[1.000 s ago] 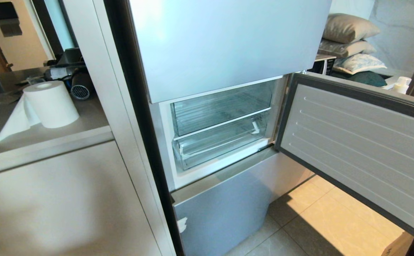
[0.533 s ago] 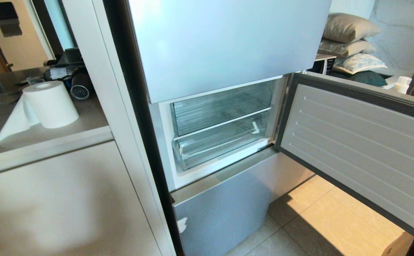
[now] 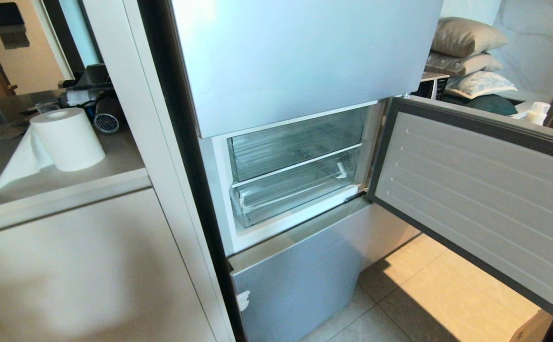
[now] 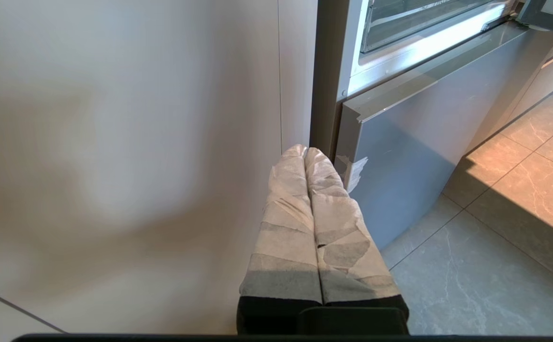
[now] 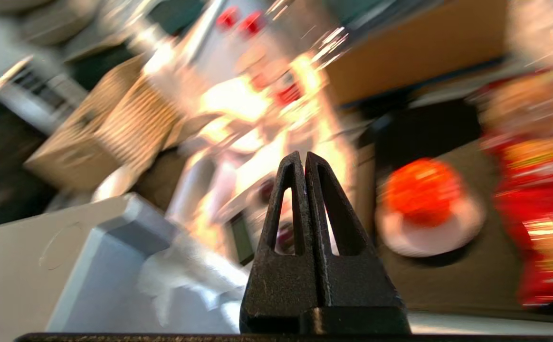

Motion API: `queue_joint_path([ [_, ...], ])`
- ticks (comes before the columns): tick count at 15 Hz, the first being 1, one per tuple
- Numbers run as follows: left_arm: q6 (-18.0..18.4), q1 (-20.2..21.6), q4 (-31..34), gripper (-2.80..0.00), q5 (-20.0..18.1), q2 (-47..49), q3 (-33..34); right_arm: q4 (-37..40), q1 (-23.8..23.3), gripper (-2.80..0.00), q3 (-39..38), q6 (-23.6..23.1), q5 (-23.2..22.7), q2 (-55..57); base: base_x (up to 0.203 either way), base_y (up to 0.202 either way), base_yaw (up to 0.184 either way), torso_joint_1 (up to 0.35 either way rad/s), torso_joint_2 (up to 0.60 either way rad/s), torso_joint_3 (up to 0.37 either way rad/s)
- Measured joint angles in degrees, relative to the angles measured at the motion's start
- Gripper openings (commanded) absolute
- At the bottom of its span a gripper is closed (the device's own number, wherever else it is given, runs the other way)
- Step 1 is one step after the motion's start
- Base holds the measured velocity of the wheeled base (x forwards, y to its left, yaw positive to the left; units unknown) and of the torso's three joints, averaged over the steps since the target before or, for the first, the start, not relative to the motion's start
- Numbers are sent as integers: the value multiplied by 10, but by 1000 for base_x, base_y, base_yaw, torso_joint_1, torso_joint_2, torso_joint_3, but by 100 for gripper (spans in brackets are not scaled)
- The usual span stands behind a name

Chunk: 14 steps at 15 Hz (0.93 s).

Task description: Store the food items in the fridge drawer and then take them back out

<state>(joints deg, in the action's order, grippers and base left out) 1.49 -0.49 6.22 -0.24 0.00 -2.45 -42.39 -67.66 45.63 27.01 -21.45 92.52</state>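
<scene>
Fridge drawer (image 3: 295, 192), the lower clear one in the open fridge compartment, sits pushed in under another clear bin (image 3: 298, 145), with nothing visible inside. The compartment door (image 3: 485, 190) stands swung wide to the right. Neither arm shows in the head view. The right gripper (image 5: 304, 159) is empty with its fingers pressed together, and its view is blurred; beyond its tips a red-orange round fruit (image 5: 421, 190) sits on a white dish (image 5: 428, 232) on a dark surface. The left gripper (image 4: 305, 152), padded fingers closed and empty, hangs low beside the pale cabinet panel (image 4: 115, 142) near the fridge's bottom door (image 4: 400, 156).
</scene>
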Motion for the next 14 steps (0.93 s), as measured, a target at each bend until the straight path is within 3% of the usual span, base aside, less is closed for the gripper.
queue_joint_path([
  [4, 0, 0, 0, -280, 0, 0, 0, 62, 0, -280, 73, 95, -128, 46, 0, 0, 0, 0, 0, 0],
  [10, 0, 0, 0, -280, 0, 0, 0, 74, -16, -280, 123, 320, -316, 67, 0, 0, 0, 0, 0, 0],
  [12, 0, 0, 0, -280, 0, 0, 0, 119, -22, -280, 116, 331, -352, 46, 0, 0, 0, 0, 0, 0],
  [14, 0, 0, 0, -280, 0, 0, 0, 148, -33, -280, 109, 332, -359, 12, 0, 0, 0, 0, 0, 0],
])
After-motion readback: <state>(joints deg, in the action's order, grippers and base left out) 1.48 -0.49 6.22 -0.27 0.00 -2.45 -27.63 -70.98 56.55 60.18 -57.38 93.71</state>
